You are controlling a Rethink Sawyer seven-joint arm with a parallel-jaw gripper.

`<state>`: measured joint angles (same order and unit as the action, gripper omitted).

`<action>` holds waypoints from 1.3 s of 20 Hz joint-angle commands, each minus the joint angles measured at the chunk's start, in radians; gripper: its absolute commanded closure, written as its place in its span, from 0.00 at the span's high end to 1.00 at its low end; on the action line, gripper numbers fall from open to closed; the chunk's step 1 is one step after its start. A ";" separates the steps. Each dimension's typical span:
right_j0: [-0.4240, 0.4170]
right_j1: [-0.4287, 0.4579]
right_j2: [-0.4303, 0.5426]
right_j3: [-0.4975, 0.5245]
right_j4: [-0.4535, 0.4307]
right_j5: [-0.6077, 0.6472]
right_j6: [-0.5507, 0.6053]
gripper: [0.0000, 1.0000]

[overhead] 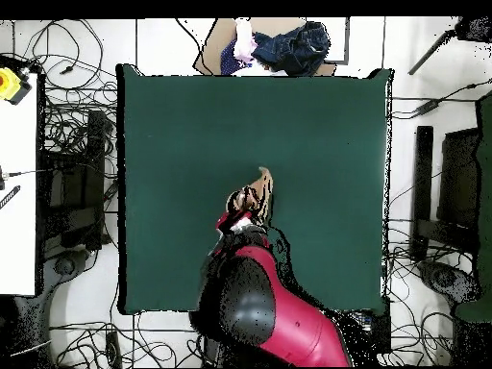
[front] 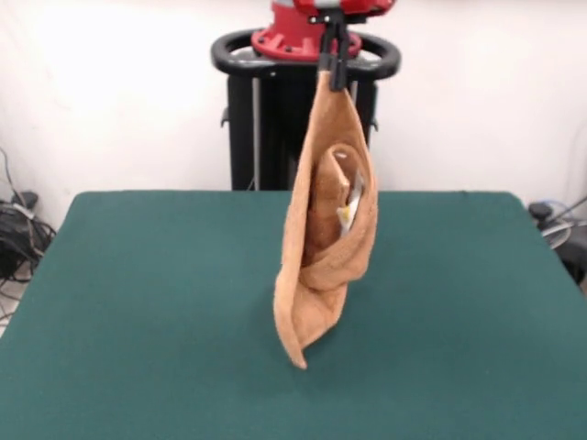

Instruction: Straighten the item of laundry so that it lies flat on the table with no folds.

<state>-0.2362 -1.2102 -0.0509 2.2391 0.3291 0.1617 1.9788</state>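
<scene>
The light orange towel hangs in a long folded drape from my gripper, which is shut on its top corner high above the table. The cloth curls in on itself, with a small white label showing inside the fold. Its lowest tip hangs at or just above the green top near the middle; I cannot tell if it touches. In the overhead view only a sliver of the towel shows beyond the red arm, over the table; the gripper itself is hidden under the arm there.
The robot's black pedestal stands behind the table's far edge. A pile of dark clothes lies beyond the table's top edge in the overhead view. Cables and stands crowd the floor on both sides.
</scene>
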 commanded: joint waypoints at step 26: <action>0.050 -0.005 0.061 -0.038 -0.131 0.130 0.163 0.00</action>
<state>-0.2289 -1.2435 0.0525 2.1771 0.2396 0.2627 1.9782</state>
